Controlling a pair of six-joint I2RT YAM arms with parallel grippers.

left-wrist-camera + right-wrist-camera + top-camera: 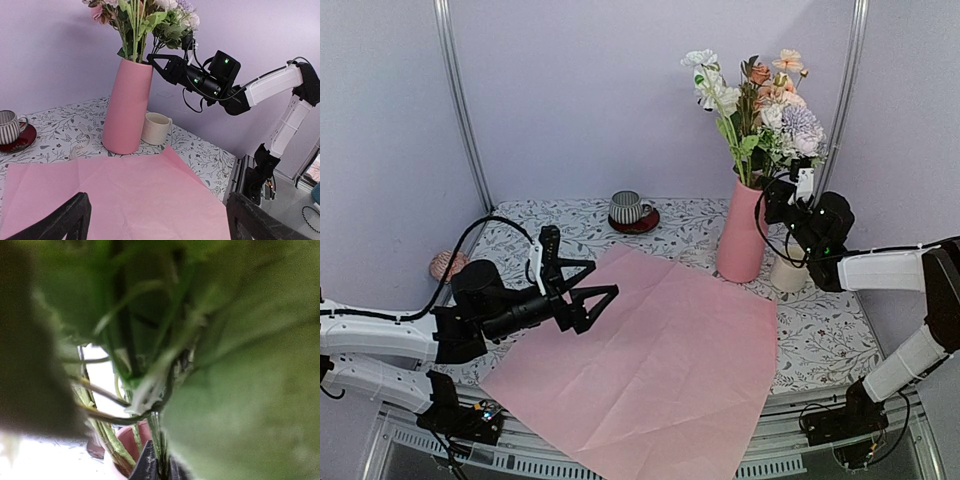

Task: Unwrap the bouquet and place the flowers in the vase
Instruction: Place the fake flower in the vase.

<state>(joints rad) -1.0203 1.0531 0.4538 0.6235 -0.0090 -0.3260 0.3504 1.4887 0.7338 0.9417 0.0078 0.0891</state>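
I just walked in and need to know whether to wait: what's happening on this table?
The flowers stand in the pink vase, and the right gripper is at their stems just above the rim; whether it grips them is unclear. The left gripper hangs open over the left part of the pink wrapping paper, which lies spread flat on the table.

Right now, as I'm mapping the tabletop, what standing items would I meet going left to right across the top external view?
Pinkish round object by the left pole → striped mug on its red saucer → pink vase holding the flowers → cream cup.
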